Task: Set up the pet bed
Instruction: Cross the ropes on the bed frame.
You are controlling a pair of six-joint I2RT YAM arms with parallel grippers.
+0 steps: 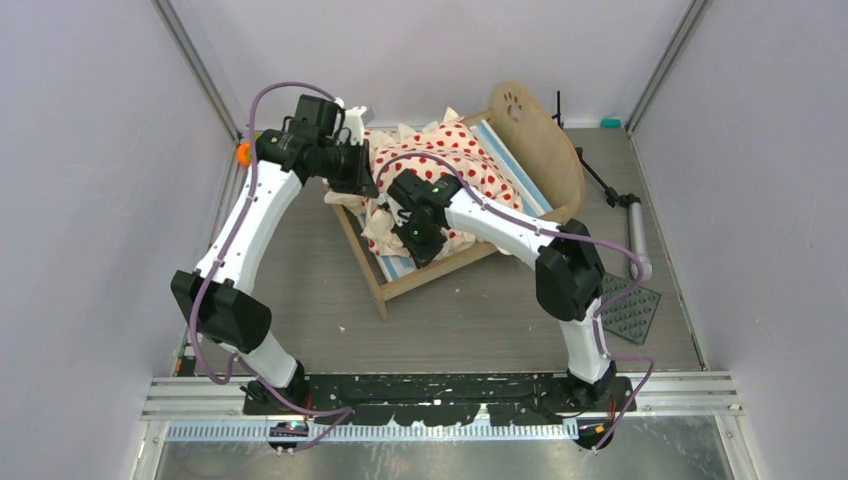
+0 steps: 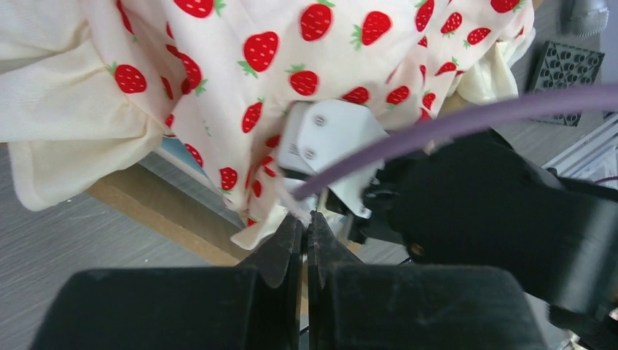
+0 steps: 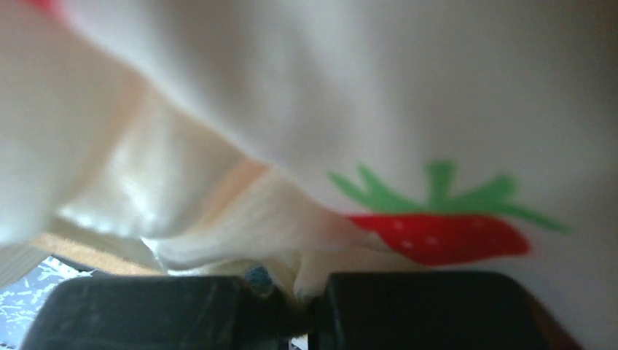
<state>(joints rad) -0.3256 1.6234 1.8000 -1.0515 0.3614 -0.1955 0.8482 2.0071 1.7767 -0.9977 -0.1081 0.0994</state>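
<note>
The pet bed (image 1: 560, 160) is a light-wood frame with a paw-print end board and a blue-white striped mattress (image 1: 510, 165). Rumpled cream bedding with red strawberries (image 1: 450, 160) covers most of it. My left gripper (image 1: 362, 180) is at the bed's far left edge. In the left wrist view its jaws (image 2: 310, 216) are shut, with the bedding's hem (image 2: 255, 233) lying just beside the tips. My right gripper (image 1: 425, 245) is low over the foot end. Its jaws (image 3: 302, 292) pinch a fold of the bedding (image 3: 240, 226).
A black tripod stand (image 1: 603, 180) with a grey handle (image 1: 637, 235) lies right of the bed. A dark studded mat (image 1: 630, 308) lies in front of it. The bed's wooden side rail (image 2: 153, 211) runs under the draped cloth. Grey walls close in on both sides.
</note>
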